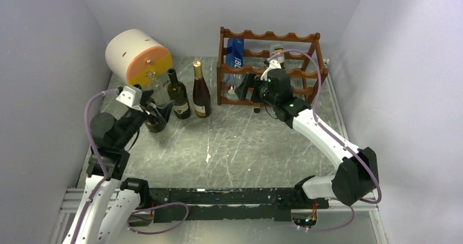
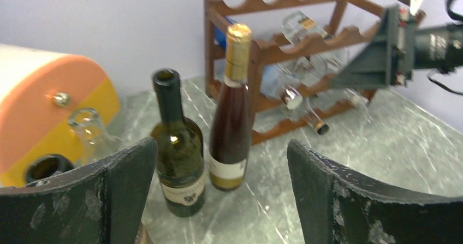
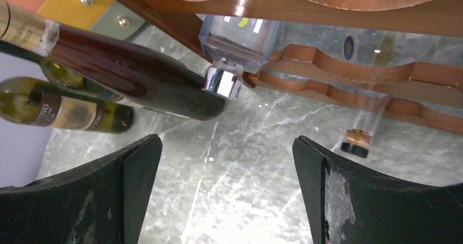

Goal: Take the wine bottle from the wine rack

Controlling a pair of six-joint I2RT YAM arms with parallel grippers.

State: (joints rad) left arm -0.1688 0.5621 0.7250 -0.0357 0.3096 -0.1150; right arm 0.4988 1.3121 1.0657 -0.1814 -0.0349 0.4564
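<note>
Right end effector, spread apart, should centre squarely on the clear silver-capped glass bottle in the reddish-brown wooden rack.

Blue bottle, up-left of right gripper: white letters "BL".
Green bottle, above its left-hand finger: label reads "TIVO"; the rest is illegible.

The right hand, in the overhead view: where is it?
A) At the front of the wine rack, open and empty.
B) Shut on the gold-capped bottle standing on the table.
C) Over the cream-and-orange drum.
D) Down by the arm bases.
A: the right hand sits at the front of the wine rack, and its wrist view shows fingers wide apart with nothing between them.
</note>
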